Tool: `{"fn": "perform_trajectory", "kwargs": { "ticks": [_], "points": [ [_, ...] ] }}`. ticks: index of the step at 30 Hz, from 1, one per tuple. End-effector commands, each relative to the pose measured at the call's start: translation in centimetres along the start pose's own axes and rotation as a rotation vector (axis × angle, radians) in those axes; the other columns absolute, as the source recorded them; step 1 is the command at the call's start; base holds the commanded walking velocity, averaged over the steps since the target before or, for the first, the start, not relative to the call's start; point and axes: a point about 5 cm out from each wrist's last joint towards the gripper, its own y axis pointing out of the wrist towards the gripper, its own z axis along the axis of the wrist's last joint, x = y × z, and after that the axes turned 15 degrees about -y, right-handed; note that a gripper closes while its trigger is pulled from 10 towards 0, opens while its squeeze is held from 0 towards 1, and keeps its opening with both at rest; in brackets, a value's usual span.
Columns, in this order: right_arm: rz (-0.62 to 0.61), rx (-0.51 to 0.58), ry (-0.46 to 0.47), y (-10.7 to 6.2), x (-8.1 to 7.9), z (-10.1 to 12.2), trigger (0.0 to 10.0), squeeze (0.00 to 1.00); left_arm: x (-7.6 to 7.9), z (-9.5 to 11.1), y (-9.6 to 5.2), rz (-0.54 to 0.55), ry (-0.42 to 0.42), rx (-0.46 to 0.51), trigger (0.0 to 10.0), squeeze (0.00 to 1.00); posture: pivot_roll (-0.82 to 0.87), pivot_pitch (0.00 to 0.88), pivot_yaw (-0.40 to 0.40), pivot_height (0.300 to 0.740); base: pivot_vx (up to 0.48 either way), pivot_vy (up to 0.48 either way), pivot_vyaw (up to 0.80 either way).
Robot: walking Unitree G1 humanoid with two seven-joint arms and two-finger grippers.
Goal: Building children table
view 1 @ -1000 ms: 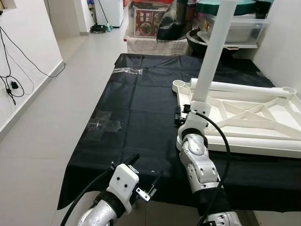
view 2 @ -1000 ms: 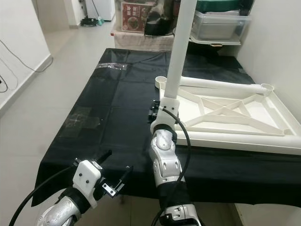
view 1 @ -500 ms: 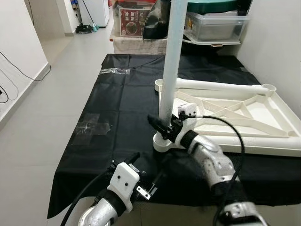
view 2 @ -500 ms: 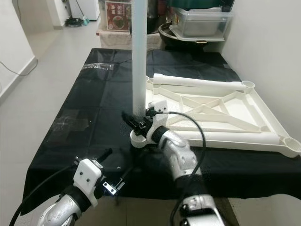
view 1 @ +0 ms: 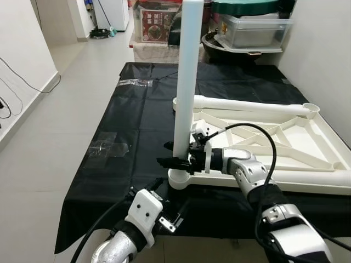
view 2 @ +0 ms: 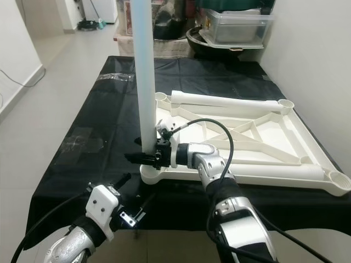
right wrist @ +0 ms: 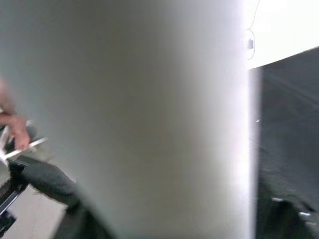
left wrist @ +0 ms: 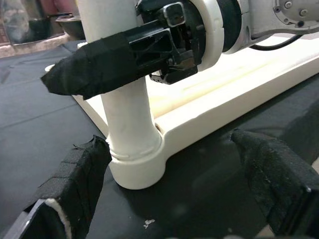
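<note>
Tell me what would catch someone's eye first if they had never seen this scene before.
Probably the tall white table leg, standing upright in the near left corner socket of the upturned white tabletop that lies on the black cloth. The right claw grips the leg just above that socket. The left claw hangs open over the cloth's near edge, holding nothing.

open black cloth [view 1: 142,126] left of upright leg [view 1: 184,82] and tabletop frame [view 1: 285,142]
</note>
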Motion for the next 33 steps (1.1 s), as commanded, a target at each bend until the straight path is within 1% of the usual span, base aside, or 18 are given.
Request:
{"fn": "perform_trajectory", "kwargs": {
  "ticks": [1, 4, 10, 12, 13, 14, 15, 16, 17, 18, 19, 22, 23, 24, 25, 27, 28, 33],
  "points": [
    [0.057, 0.006, -0.007, 0.5, -0.3, 0.1, 0.0, 0.0, 0.1, -0.3, -0.1, 0.007, -0.005, -0.014, 10.0, 0.0, 0.16, 0.085, -0.058, 0.74, 0.0, 0.0, 0.0],
    [0.067, 0.01, -0.014, 0.3, -0.1, 0.1, 0.0, 0.0, 0.0, -0.3, -0.1, 0.008, -0.005, -0.013, 10.0, 0.0, 0.15, 0.086, -0.059, 0.74, 0.0, 0.0, 0.0],
    [-0.044, 0.038, -0.044, 0.3, 0.4, 0.0, 0.0, 0.0, 0.0, -0.3, -0.1, 0.007, -0.005, -0.015, 10.0, 0.0, 0.15, 0.085, -0.058, 0.74, 0.0, 0.0, 0.0],
    [-0.212, 0.052, -0.048, 0.9, 1.0, 0.0, 0.0, 0.0, 0.0, -0.3, -0.2, 0.008, -0.005, -0.015, 10.0, 0.0, 0.15, 0.082, -0.06, 0.74, 0.0, 0.0, 0.0],
    [-0.212, 0.052, -0.048, 0.9, 1.0, 0.0, 0.0, 0.0, 0.0, -0.3, -0.2, 0.008, -0.005, -0.015, 10.0, 0.0, 0.15, 0.082, -0.06, 0.74, 0.0, 0.0, 0.0],
    [-0.488, -0.001, -0.043, 1.1, 1.7, -0.6, 0.0, 0.0, -0.1, -0.3, -0.2, 0.006, -0.005, -0.017, 10.0, 0.0, 0.15, 0.08, -0.056, 0.74, 0.0, 0.0, 0.0],
    [-0.616, -0.028, -0.036, 0.9, 1.9, -1.0, 0.0, 0.0, -0.1, -0.3, -0.2, 0.004, -0.005, -0.018, 10.0, 0.0, 0.15, 0.081, -0.052, 0.74, 0.0, 0.0, 0.0],
    [-0.698, -0.044, -0.031, 0.7, 2.0, -1.2, 0.0, 0.0, 0.0, -0.4, -0.2, 0.003, -0.005, -0.019, 10.0, 0.0, 0.15, 0.081, -0.052, 0.74, 0.0, 0.0, 0.0],
    [-0.698, -0.044, -0.031, 0.7, 2.0, -1.2, 0.0, 0.0, 0.0, -0.4, -0.2, 0.003, -0.005, -0.019, 10.0, 0.0, 0.15, 0.081, -0.052, 0.74, 0.0, 0.0, 0.0],
    [-0.806, -0.056, -0.001, 0.3, 2.2, -1.6, 0.0, 0.0, 0.0, -0.4, -0.2, 0.002, -0.005, -0.02, 10.0, 0.0, 0.14, 0.079, -0.053, 0.74, 0.0, 0.0, 0.0],
    [-0.806, -0.056, -0.001, 0.3, 2.2, -1.6, 0.0, 0.0, 0.0, -0.4, -0.2, 0.002, -0.005, -0.02, 10.0, 0.0, 0.14, 0.079, -0.053, 0.74, 0.0, 0.0, 0.0],
    [-1.145, -0.125, 0.059, -1.1, 2.0, -2.8, 0.0, 0.0, -0.1, -0.4, -0.2, -0.002, -0.005, -0.022, 10.0, 0.0, 0.14, 0.07, -0.05, 0.74, 0.0, 0.0, 0.0],
    [-1.145, -0.125, 0.059, -1.1, 2.0, -2.8, 0.0, 0.0, -0.1, -0.4, -0.2, -0.002, -0.005, -0.022, 10.0, 0.0, 0.14, 0.07, -0.05, 0.74, 0.0, 0.0, 0.0],
    [-1.247, -0.138, 0.076, -1.3, 1.5, -3.1, 0.0, 0.0, -0.1, -0.4, -0.2, -0.003, -0.004, -0.023, 10.0, 0.0, 0.14, 0.07, -0.052, 0.74, 0.0, 0.0, 0.0],
    [-1.247, -0.138, 0.076, -1.3, 1.5, -3.1, 0.0, 0.0, -0.1, -0.4, -0.2, -0.003, -0.004, -0.023, 10.0, 0.0, 0.14, 0.07, -0.052, 0.74, 0.0, 0.0, 0.0],
    [-1.395, -0.137, 0.1, -1.4, 0.3, -3.0, 0.0, 0.0, -0.1, -0.4, -0.2, -0.004, -0.003, -0.022, 10.0, 0.0, 0.14, 0.067, -0.053, 0.74, 0.0, 0.0, 0.0],
    [-1.395, -0.137, 0.1, -1.4, 0.3, -3.0, 0.0, 0.0, -0.1, -0.4, -0.2, -0.004, -0.003, -0.022, 10.0, 0.0, 0.14, 0.067, -0.053, 0.74, 0.0, 0.0, 0.0],
    [-1.543, -0.113, 0.215, 0.5, -1.8, -2.6, 0.0, 0.0, 0.0, -0.5, -0.2, -0.003, -0.004, -0.022, 10.0, 0.0, 0.14, 0.062, -0.056, 0.74, 0.0, 0.0, 0.0]
  ]
}}
